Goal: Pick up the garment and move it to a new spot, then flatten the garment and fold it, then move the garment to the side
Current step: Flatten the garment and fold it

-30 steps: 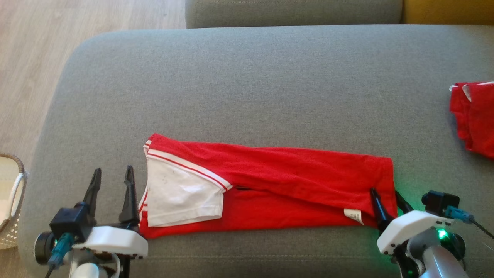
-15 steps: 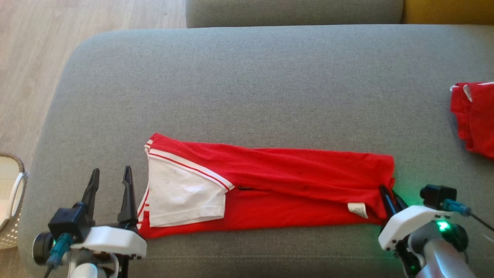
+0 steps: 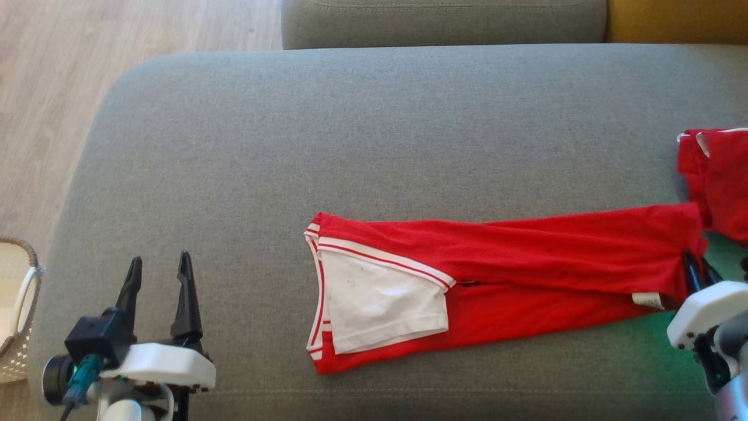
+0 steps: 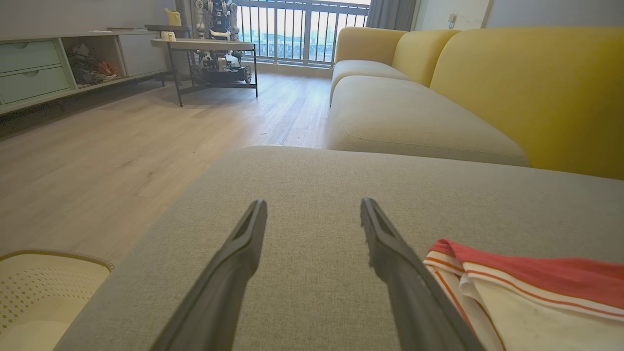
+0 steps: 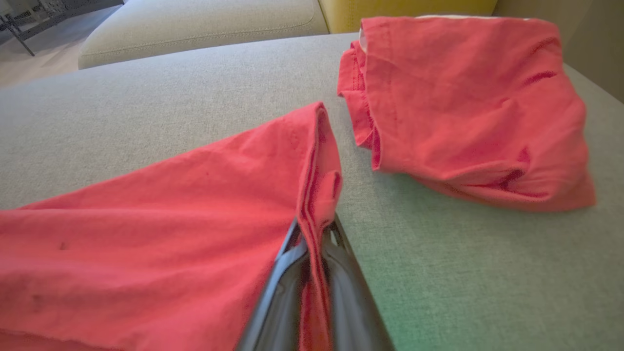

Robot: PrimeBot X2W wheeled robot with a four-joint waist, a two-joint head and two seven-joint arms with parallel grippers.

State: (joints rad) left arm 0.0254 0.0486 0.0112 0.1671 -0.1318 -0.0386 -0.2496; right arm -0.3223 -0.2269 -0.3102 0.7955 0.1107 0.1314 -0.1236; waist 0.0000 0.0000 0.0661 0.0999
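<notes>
The garment is a red shirt with a white, red-striped sleeve, folded into a long strip across the front of the grey sofa cushion. My right gripper is shut on its right-hand hem; in the right wrist view the red hem is pinched between the two dark fingers of that gripper. My left gripper stands open at the lower left, well left of the shirt, with nothing between its fingers. The left wrist view has the same gripper over bare cushion, with the garment's striped sleeve end to its right.
A second folded red garment lies at the cushion's right edge, close to the held hem, and also shows in the right wrist view. A woven basket sits on the wooden floor at the left. A yellow sofa back rises behind.
My right gripper has closed on the garment's right hem and dragged the whole strip to the right across the cushion. The left gripper has stayed open in place.
</notes>
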